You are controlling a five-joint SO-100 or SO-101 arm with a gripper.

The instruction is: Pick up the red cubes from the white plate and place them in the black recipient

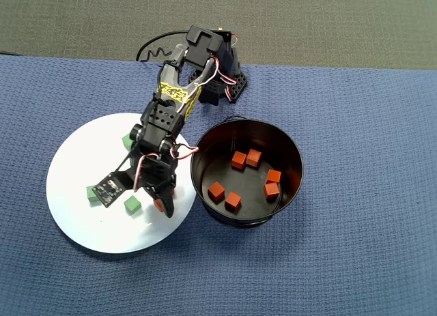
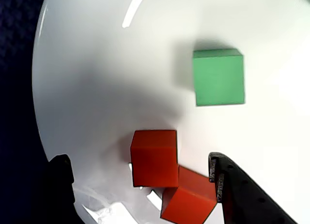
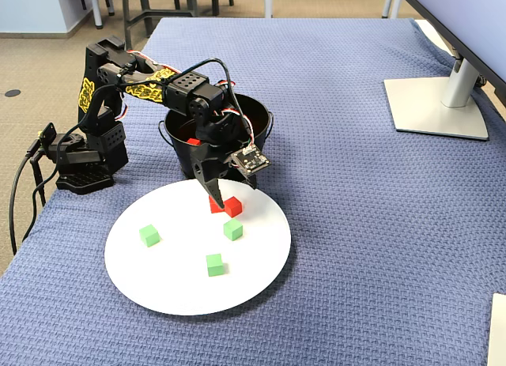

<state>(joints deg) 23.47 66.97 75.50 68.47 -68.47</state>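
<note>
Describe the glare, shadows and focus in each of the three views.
Wrist view: bright streaks of glare on the white plate, a soft shadow beside the green cube, and the gripper fingers dark and blurred at the bottom. Overhead view: the arm's shadow hides part of the plate; the black recipient reflects light inside. Fixed view: even light, sharp, faint shadows under cubes.

Black plastic arm (image 3: 170, 89), yellow patterned links, red-white servo cables, small black circuit board, black base.
</note>
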